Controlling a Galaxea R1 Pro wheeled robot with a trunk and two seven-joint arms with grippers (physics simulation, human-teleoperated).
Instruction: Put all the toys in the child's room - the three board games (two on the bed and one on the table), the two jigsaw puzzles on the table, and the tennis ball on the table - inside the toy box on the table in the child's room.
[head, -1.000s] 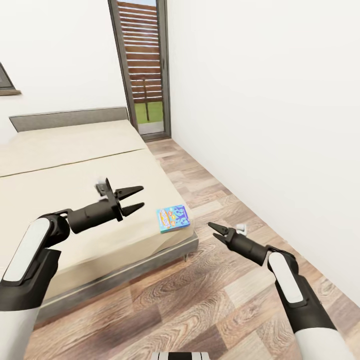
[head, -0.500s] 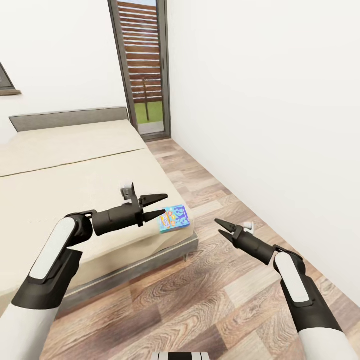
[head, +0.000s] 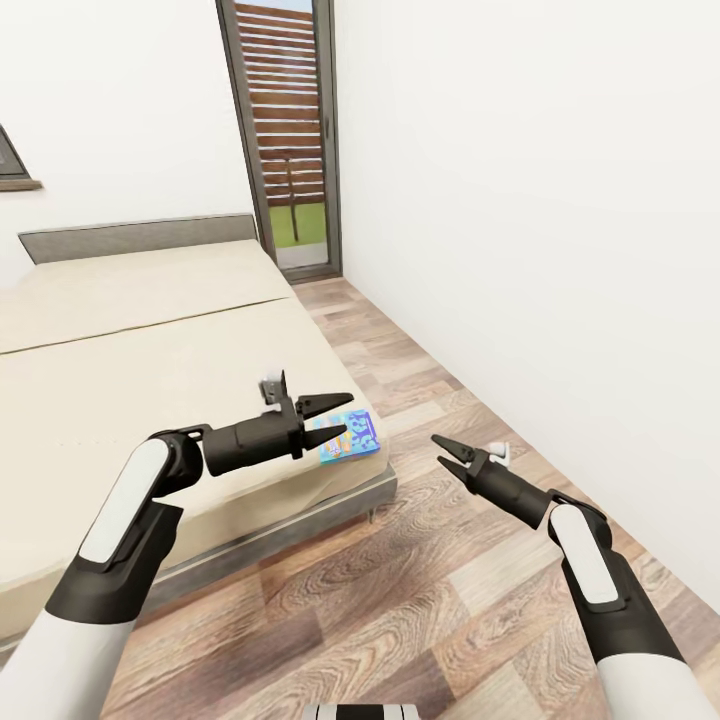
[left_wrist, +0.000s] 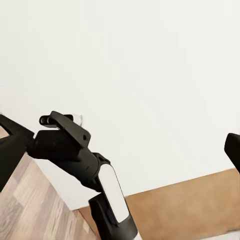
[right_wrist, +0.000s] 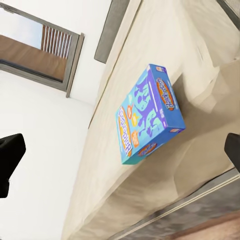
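One blue-and-purple board game (head: 352, 437) lies flat on the near right corner of the bed (head: 150, 340); the right wrist view shows the board game (right_wrist: 147, 115) resting on the cream mattress (right_wrist: 200, 60). My left gripper (head: 345, 417) hovers open just at the box's left edge, above the mattress, holding nothing. Off the bed's corner, my right gripper (head: 440, 452) hangs open and empty over the wooden floor, pointing at the box. In the left wrist view my right arm (left_wrist: 75, 150) stands before the white wall. The toy box and the table are out of view.
A white wall (head: 540, 220) runs along the right. A wood-plank floor strip (head: 420, 590) lies between it and the bed. A glass door (head: 285, 130) stands at the far end, beside the grey headboard (head: 140, 237).
My left gripper has swung to the right across the mattress and now reaches the board game. The right gripper has drifted slightly right. The box has not moved.
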